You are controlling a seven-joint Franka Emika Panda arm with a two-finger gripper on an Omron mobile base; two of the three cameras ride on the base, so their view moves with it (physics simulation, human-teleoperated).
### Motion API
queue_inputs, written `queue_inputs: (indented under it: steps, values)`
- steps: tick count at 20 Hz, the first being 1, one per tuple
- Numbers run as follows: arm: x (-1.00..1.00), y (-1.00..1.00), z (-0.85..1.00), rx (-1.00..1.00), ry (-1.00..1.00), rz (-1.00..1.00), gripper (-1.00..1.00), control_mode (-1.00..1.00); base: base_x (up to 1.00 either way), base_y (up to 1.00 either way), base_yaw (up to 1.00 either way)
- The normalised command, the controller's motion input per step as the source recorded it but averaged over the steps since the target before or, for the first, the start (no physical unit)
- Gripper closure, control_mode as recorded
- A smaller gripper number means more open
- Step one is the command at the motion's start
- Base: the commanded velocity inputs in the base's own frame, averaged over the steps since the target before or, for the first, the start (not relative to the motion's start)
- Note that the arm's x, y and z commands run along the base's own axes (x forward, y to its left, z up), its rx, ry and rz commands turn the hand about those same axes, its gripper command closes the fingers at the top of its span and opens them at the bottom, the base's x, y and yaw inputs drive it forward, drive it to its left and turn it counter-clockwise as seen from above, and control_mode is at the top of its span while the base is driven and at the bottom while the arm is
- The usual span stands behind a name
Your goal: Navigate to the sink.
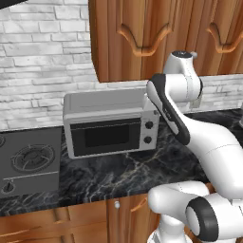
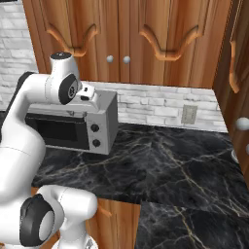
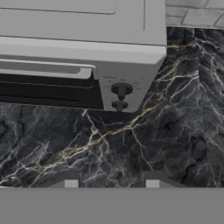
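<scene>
Below the claw [image 3: 109,183], its 2 fingertips parted and empty, lies black marble counter [image 3: 144,144], a grey toaster oven [image 3: 83,52] just ahead. No sink is visible from here; which way it lies cannot be told, so the base likely must drive on.

White brick wall [image 1: 33,57], wooden cabinets [image 2: 146,39], black marble counter [image 2: 165,170].

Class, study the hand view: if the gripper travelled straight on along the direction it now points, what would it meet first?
Most likely the black marble counter, just in front of the microwave at its knob end. The gripper points down at bare stone, though depth is hard to judge.
</scene>
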Motion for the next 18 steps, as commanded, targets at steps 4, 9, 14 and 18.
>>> queue_inputs:
  steps: [4,9,14,18]
  values:
    - [0.0,0.0,0.0,0.0,0.0,0.0,-1.0,1.0,0.0,0.0,0.0]
    - [0.0,0.0,0.0,0.0,0.0,0.0,-1.0,1.0,-0.16,0.01,0.0]
    - [0.0,0.0,0.0,0.0,0.0,0.0,-1.0,1.0,-0.33,0.28,0.13]
    - [0.0,0.0,0.0,0.0,0.0,0.0,-1.0,1.0,-0.38,0.74,0.53]
